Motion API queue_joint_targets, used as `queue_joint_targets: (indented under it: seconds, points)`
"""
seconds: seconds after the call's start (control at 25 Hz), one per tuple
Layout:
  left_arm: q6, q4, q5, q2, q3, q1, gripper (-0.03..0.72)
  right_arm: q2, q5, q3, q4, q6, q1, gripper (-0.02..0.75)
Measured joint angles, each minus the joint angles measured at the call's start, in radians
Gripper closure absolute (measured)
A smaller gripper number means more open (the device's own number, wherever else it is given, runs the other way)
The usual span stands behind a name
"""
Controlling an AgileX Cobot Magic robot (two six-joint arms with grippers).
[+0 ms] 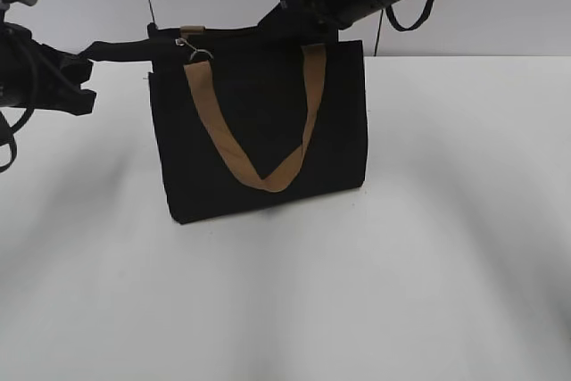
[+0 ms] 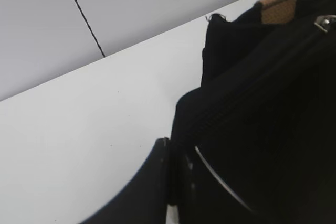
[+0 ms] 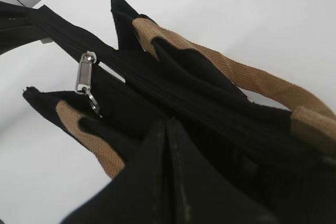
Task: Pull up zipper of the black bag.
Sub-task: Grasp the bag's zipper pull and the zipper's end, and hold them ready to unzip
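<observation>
**Both arms at the bag's top edge, zipper pull near the left end**

White tabletop (image 1: 428, 247) fills the foreground, bare matte surface under a pale wall. Standing on it, a boxy black fabric tote bag (image 1: 259, 122), upright, one tan-brown webbing handle (image 1: 259, 144) drooping in a V down its front face.

Left gripper (image 1: 85, 58) sits at the left of the bag, level with its top. A black fabric tail at the end of the zip line stretches taut from the bag's top-left corner to it; fingers appear closed on that tail, though the left wrist view shows only dark shapes pressed together.

Right gripper (image 1: 290, 8) comes in from the upper right and sits at the bag's top edge toward the middle. In the right wrist view its dark fingers look pressed together over the zip line; what they pinch, I cannot tell.

Small silver metal zipper pull (image 3: 85, 74) lies on the black zip line near the bag's left end, ring dangling, apart from both grippers.
</observation>
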Motion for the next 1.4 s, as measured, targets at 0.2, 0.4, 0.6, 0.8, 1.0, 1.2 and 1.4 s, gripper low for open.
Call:
queue_joint_targets:
  seconds: [0.2, 0.4, 0.6, 0.8, 1.0, 1.2, 1.4]
  points:
    - [0.0, 0.0, -0.006, 0.0, 0.0, 0.0, 0.685, 0.0, 0.044, 0.0, 0.043, -0.019, 0.0, 0.753]
    - [0.0, -0.032, -0.082, 0.0, 0.0, 0.0, 0.685, 0.0, 0.066, -0.007, 0.096, -0.136, 0.029, 0.689]
    - [-0.003, -0.122, -0.208, 0.0, 0.0, 0.0, 0.685, 0.0, 0.067, -0.011, 0.101, -0.214, 0.065, 0.56]
    - [-0.077, -0.134, -0.307, 0.0, 0.0, 0.0, 0.685, 0.006, 0.058, -0.012, 0.098, -0.262, 0.084, 0.506]
    - [-0.123, -0.133, -0.335, 0.0, 0.0, 0.0, 0.685, 0.034, 0.022, -0.011, 0.099, -0.269, 0.113, 0.455]
    - [-0.132, -0.132, -0.336, 0.0, 0.0, 0.0, 0.685, 0.047, -0.015, -0.011, 0.099, -0.272, 0.132, 0.419]
    - [-0.132, -0.129, -0.336, 0.0, 0.0, -0.003, 0.685, 0.047, -0.053, -0.011, 0.102, -0.251, 0.133, 0.34]
